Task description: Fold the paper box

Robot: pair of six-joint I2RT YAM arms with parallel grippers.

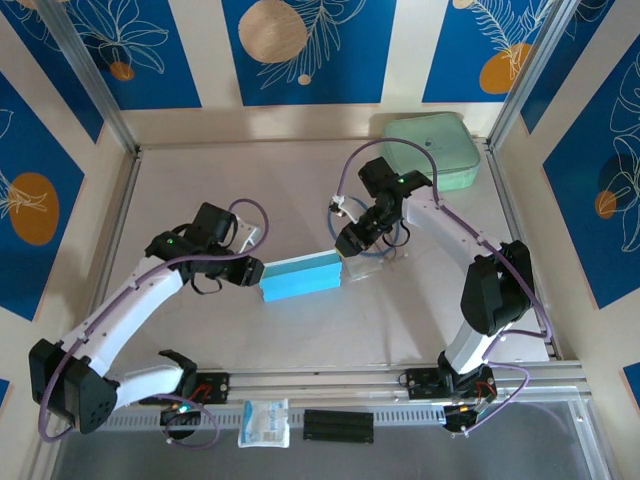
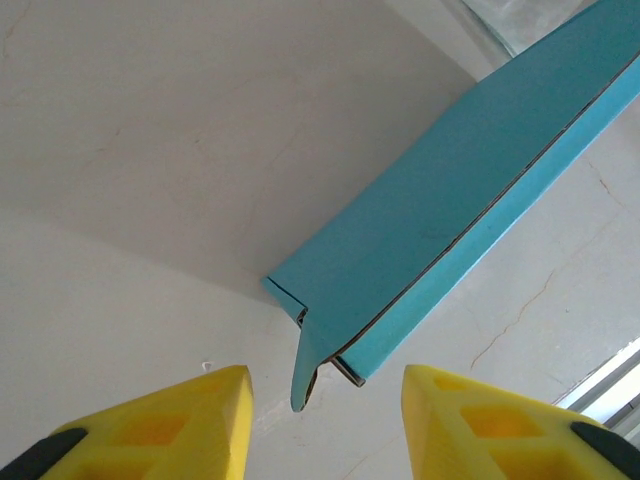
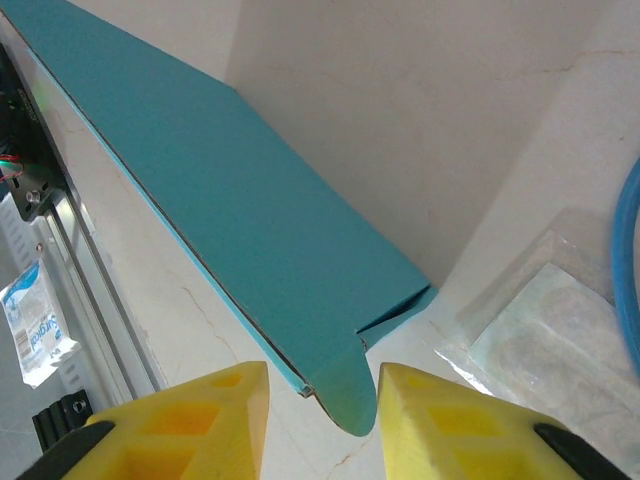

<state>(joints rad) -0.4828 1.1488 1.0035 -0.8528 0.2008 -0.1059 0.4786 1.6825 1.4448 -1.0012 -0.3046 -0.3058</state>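
Note:
The paper box (image 1: pixel 301 276) lies folded flat at the table's centre, a long sky-blue rectangle. My left gripper (image 1: pixel 252 270) stands at its left end and my right gripper (image 1: pixel 345 247) at its right end. In the left wrist view, the box (image 2: pixel 450 210) ends in a curled tab between the yellow fingers (image 2: pixel 215 410), and that gripper (image 2: pixel 325 375) is open with clear gaps on both sides. In the right wrist view, the box (image 3: pixel 230 210) pokes a rounded tab between the fingertips (image 3: pixel 425 400). That gripper (image 3: pixel 322 368) is open, its right finger almost against the tab.
A mint-green case (image 1: pixel 432 150) sits at the back right. A clear plastic packet (image 1: pixel 378 262) lies just right of the box, under the right arm. A white-and-blue packet (image 1: pixel 264 422) and a black part (image 1: pixel 338 425) rest beyond the front rail (image 1: pixel 400 380).

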